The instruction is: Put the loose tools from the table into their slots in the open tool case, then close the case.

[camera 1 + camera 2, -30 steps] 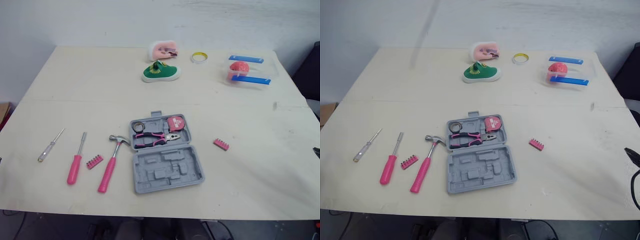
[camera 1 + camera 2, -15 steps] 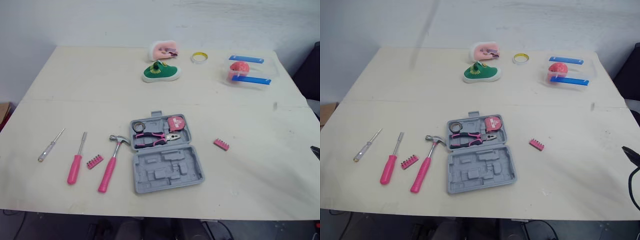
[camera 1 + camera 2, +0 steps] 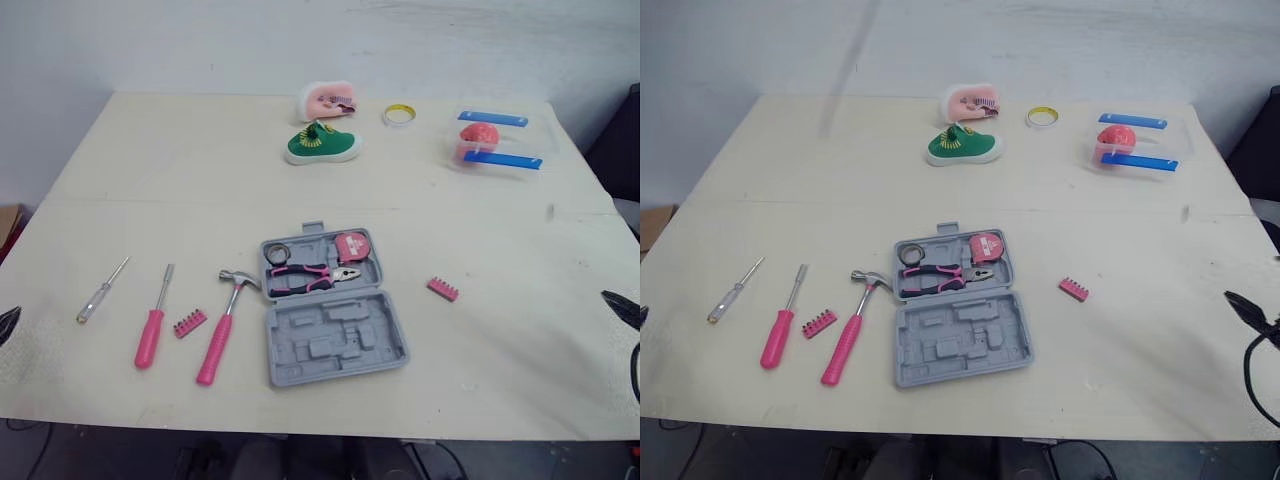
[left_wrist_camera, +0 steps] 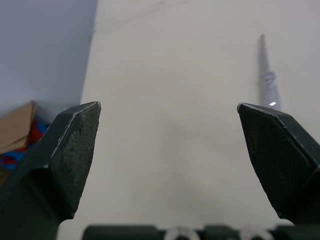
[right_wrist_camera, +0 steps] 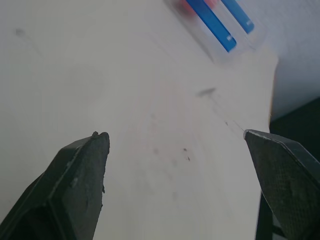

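The grey tool case (image 3: pixel 333 308) lies open mid-table. Its far half holds pink pliers (image 3: pixel 310 277), a pink tape measure (image 3: pixel 352 245) and a small ring; the near half has empty slots. Left of the case lie a pink-handled hammer (image 3: pixel 225 325), a pink bit strip (image 3: pixel 188 323), a pink screwdriver (image 3: pixel 152 325) and a clear-handled screwdriver (image 3: pixel 100 290). A second pink bit strip (image 3: pixel 442 289) lies right of the case. My left gripper (image 4: pixel 167 107) is open and empty at the table's left edge, near the clear screwdriver (image 4: pixel 266 75). My right gripper (image 5: pixel 175 134) is open and empty over the right edge.
At the back stand a green shoe (image 3: pixel 322 144), a pink shoe, a tape roll (image 3: pixel 398 114) and a clear box with blue strips (image 3: pixel 492 142), which also appears as the box (image 5: pixel 215 22) in the right wrist view.
The left gripper's tip has come in at the left edge. The right gripper has moved further in over the right edge. The tools and case have not moved.
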`<control>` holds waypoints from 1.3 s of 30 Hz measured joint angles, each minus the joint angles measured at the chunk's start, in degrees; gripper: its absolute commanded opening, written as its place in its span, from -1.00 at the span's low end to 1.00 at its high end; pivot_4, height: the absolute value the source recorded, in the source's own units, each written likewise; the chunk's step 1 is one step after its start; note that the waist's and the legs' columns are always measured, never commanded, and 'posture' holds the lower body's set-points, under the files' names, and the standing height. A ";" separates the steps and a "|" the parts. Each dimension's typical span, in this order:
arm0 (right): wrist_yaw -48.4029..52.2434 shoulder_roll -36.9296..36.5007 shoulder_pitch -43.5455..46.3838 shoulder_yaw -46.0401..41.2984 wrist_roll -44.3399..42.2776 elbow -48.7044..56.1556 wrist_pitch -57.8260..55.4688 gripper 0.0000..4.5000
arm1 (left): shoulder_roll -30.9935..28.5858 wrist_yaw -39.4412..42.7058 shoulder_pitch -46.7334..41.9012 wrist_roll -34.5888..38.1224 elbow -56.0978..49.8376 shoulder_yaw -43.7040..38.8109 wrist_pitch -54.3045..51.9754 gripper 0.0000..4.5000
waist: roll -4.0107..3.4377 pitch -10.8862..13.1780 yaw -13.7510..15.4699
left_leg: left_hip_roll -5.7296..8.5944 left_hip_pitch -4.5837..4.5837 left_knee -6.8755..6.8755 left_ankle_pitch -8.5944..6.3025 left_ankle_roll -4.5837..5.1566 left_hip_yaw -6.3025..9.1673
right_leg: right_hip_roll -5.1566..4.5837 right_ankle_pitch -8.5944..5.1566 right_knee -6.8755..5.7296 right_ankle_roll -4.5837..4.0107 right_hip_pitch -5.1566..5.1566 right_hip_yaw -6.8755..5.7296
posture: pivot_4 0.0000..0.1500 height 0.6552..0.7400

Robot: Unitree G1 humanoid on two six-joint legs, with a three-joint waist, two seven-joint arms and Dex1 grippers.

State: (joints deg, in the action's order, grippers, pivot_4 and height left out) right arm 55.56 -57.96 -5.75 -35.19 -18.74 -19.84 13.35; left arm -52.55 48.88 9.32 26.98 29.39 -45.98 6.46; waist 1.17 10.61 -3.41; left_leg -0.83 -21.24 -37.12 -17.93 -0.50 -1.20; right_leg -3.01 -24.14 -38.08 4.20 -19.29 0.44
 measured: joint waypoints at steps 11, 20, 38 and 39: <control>5.01 0.63 7.08 10.33 -5.37 15.50 -11.36 1.00 | 2.08 2.00 -1.10 2.34 -27.33 10.87 -14.10 0.97 | 0.00 0.00 0.34 | 0.00 -0.09 -0.11 0.11 -0.18 0.04 | 0.01 0.01 0.08 0.01 0.04 -0.02 | 1.00 1.00; 7.54 2.96 8.56 20.71 -7.22 28.61 -20.94 0.39 | 3.05 4.87 -4.37 1.81 -43.97 27.01 -21.06 0.00 | 0.00 0.00 0.44 | 0.00 -0.05 -0.22 0.11 -0.20 0.10 | 0.04 0.01 0.12 0.02 0.20 -0.04 | 1.00 1.00; 3.47 10.65 22.17 39.31 6.11 25.75 -23.39 -0.99 | 11.18 -3.40 -11.33 -9.65 -46.70 44.34 -26.54 -1.00 | 0.00 0.01 1.14 | -0.02 -0.06 -0.35 0.12 -0.21 0.24 | 0.14 0.01 0.22 0.02 0.33 -0.12 | 1.00 1.00; 3.21 11.10 22.92 39.74 6.90 24.86 -23.36 -0.99 | 11.95 -4.17 -12.17 -10.16 -46.73 45.21 -27.15 -1.00 | 0.00 0.01 1.37 | -0.02 -0.06 -0.35 0.12 -0.21 0.25 | 0.14 0.01 0.23 0.02 0.33 -0.12 | 1.00 1.00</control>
State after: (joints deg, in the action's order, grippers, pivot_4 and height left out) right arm 58.77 -46.86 17.17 4.55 -11.83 5.01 -10.01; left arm -40.60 44.72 -2.85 16.83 -17.34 -0.78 -20.69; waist 1.17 10.62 -2.04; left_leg -0.86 -21.29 -37.47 -17.82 -0.72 -0.96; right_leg -2.87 -24.12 -37.85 4.23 -18.96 0.33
